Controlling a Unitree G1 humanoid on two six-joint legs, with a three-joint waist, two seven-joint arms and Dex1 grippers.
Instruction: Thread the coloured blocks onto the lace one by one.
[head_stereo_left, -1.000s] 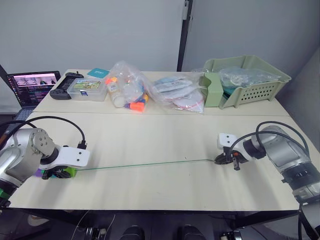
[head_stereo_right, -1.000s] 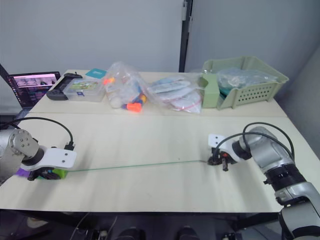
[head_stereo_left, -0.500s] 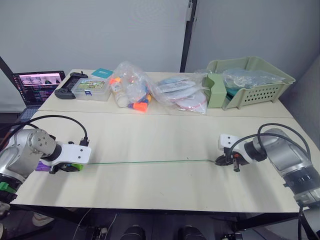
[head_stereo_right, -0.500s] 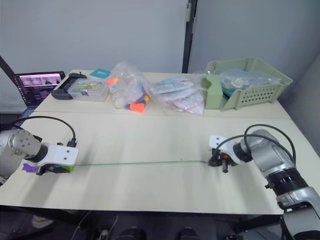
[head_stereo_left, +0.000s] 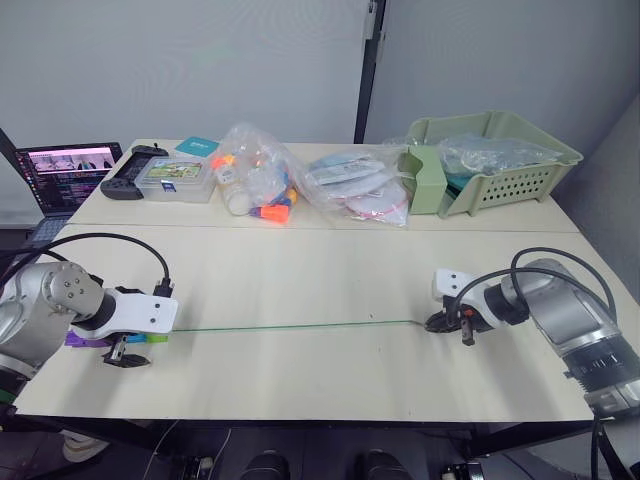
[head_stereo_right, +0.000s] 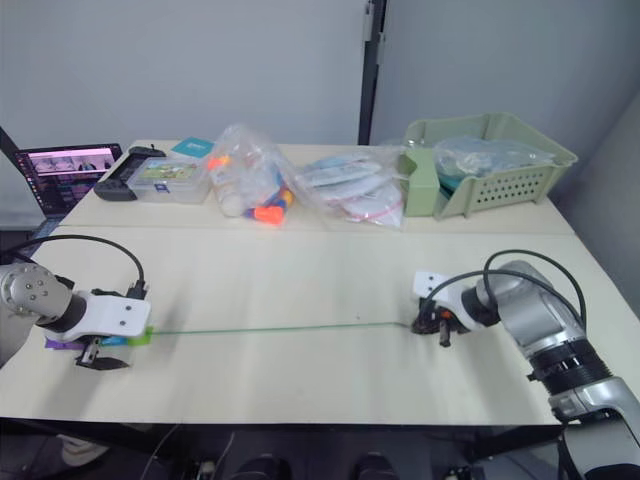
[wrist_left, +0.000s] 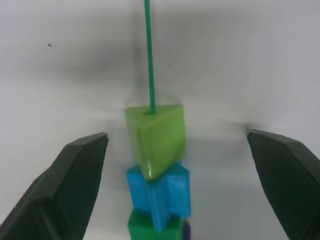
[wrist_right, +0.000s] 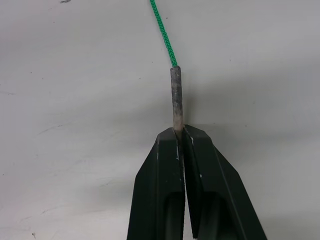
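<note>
Stretching straight across the pale tabletop (head_stereo_left: 330, 280), the thin green lace (head_stereo_left: 300, 325) runs from the left gripper (head_stereo_left: 128, 352) to the right gripper (head_stereo_left: 440, 322). Two black fingers (wrist_right: 160, 200) of the right gripper are pressed together on the lace's stiff grey needle-like tip (wrist_right: 176, 97), which lies flat on the table. At the other end, the left gripper's two black fingers (wrist_left: 65, 185) stand wide apart, one on each side of the threaded blocks and touching none of them.

Four blocks can be counted on the lace in the left wrist view, strung tight in a row: one light green plastic block (wrist_left: 156, 137) where the lace enters, one blue block (wrist_left: 160, 197) behind it, one dark green block (wrist_left: 152, 227) next, and a sliver of one purple block (wrist_left: 186, 231) at the edge. From the head camera purple also shows beside the left gripper (head_stereo_left: 85, 338); whether a fifth block sits there I cannot tell.

Along the table's far side lie one laptop (head_stereo_left: 68, 172), two clear plastic bags (head_stereo_left: 260, 180) and one green basket (head_stereo_left: 500, 160).
</note>
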